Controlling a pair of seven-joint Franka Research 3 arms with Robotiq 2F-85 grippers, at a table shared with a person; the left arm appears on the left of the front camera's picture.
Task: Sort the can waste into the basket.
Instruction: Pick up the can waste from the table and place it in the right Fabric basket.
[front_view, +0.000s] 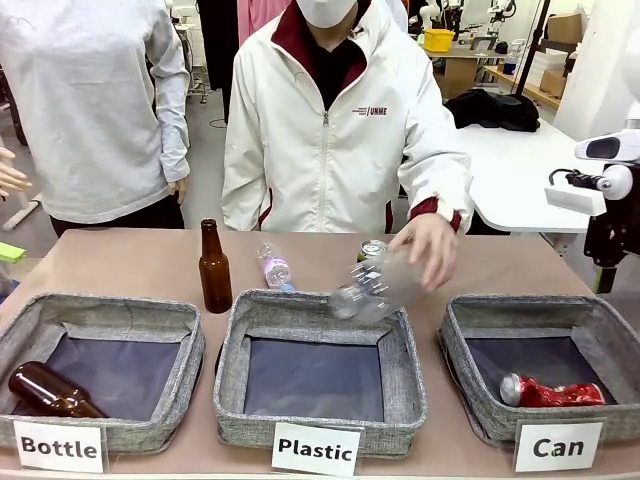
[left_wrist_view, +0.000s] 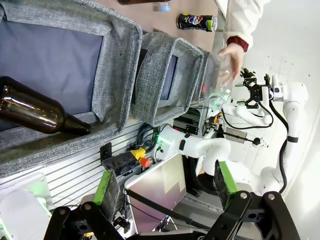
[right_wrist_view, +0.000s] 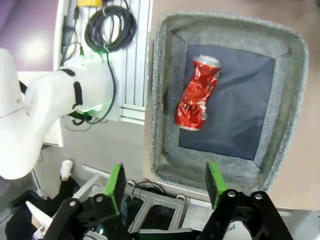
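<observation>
1. Right hand (right_wrist_view: 166, 182): fingers spread wide, nothing between them, green pads bare.
2. Can basket (right_wrist_view: 159, 100) sits below the right hand, straight ahead of its fingertips. The basket's near rim lies just past the fingertips.
3. Red can (right_wrist_view: 196, 95): crushed, lying on its side on the basket's dark liner. It is ahead of the right hand and apart from it, between the lines of the two fingers, nearer one wall than the middle.
4. Black-and-blue can (front_view: 371, 250): upright on the worktop (front_view: 120, 270), silver top up. It is well apart from the right hand, off to that hand's left, beyond the far rim of the Plastic basket (front_view: 232, 350). It is in no basket.
5. Person's hand (front_view: 432, 245) is just beside that can, at the base end of a clear plastic bottle (front_view: 365, 292). The bottle is tilted over the Plastic basket's far rim and blurred. Cannot tell whether bottle and can touch.
6. Left hand (left_wrist_view: 166, 185): fingers apart, empty. Bottle basket (left_wrist_view: 120, 75) lies ahead of its fingertips, with a brown bottle (left_wrist_view: 40, 112) on its side inside.
7. Upright brown bottle (front_view: 214, 268) and small clear bottle (front_view: 275, 268), the latter on its side, are both on the worktop, far off to the right hand's left.
</observation>
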